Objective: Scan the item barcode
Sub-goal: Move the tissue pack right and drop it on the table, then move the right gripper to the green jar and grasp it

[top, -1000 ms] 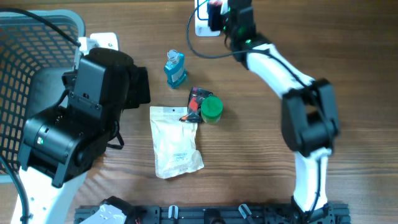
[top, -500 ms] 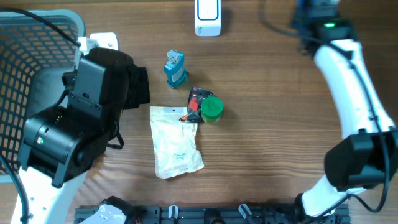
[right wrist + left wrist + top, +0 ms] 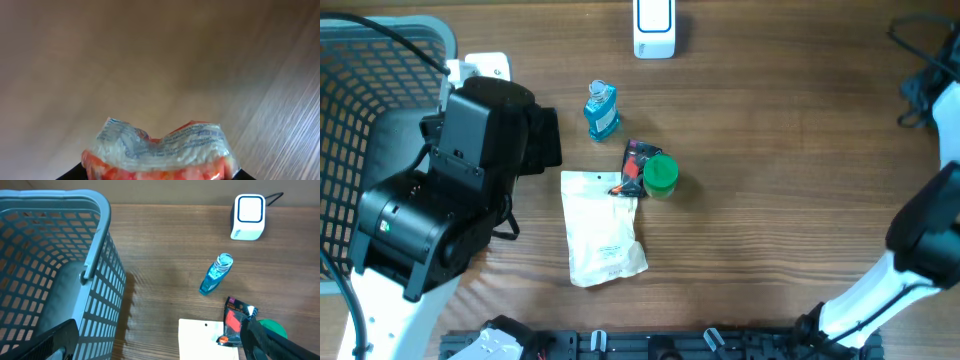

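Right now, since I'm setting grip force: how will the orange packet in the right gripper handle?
The orange packet is probably floppy: it buckles in the middle while held in the right gripper. Its glossy film may be slippery.

From above I see the wood-grain surface [image 3: 770,180] with a white scanner [image 3: 653,30] at the top edge of my view. Toward the middle a blue bottle [image 3: 602,110] lies apart from a small cluster: a green round container [image 3: 661,176] touching a red-and-black packet [image 3: 637,160], whose lower end overlaps the top corner of a white pouch [image 3: 604,235]. The left arm [image 3: 440,200], bulky and black, fills my left side in front of a grey mesh basket [image 3: 390,25], while the right arm [image 3: 920,240] bends along the right edge, cut off by the frame, with dark cables [image 3: 918,75] above it.
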